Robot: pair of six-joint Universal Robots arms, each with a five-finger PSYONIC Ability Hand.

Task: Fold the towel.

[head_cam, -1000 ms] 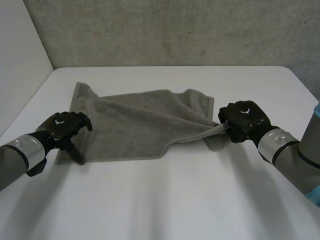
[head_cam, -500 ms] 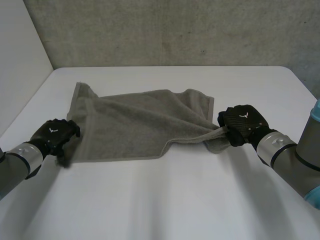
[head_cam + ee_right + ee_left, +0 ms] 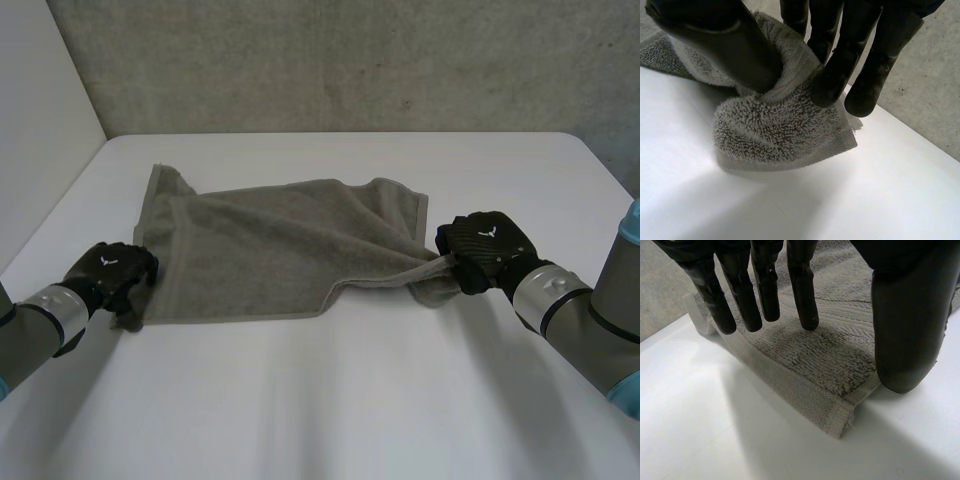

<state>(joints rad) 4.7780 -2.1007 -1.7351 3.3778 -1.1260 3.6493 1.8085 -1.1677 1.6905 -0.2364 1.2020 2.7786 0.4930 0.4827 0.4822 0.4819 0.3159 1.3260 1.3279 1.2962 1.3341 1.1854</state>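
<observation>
Head view has the grey towel spread on the white table. It lies mostly flat, with its right end gathered into a raised ridge. The left hand sits at the towel's near left corner. The right hand is at the near right corner, where the cloth is drawn into a taut strip leading to it.

Left wrist view shows the left hand's fingers straight and pointing down at the towel just inside the corner. One fingertip seems to touch the pile. The thumb stands well apart from them, its tip at the towel's edge. The corner lies flat on the table between thumb and fingers and is not gripped.

Right wrist view shows the right hand's thumb and fingers closed together on a bunched fold of the towel. The fold hangs below them in a rounded loop that reaches the table.
</observation>
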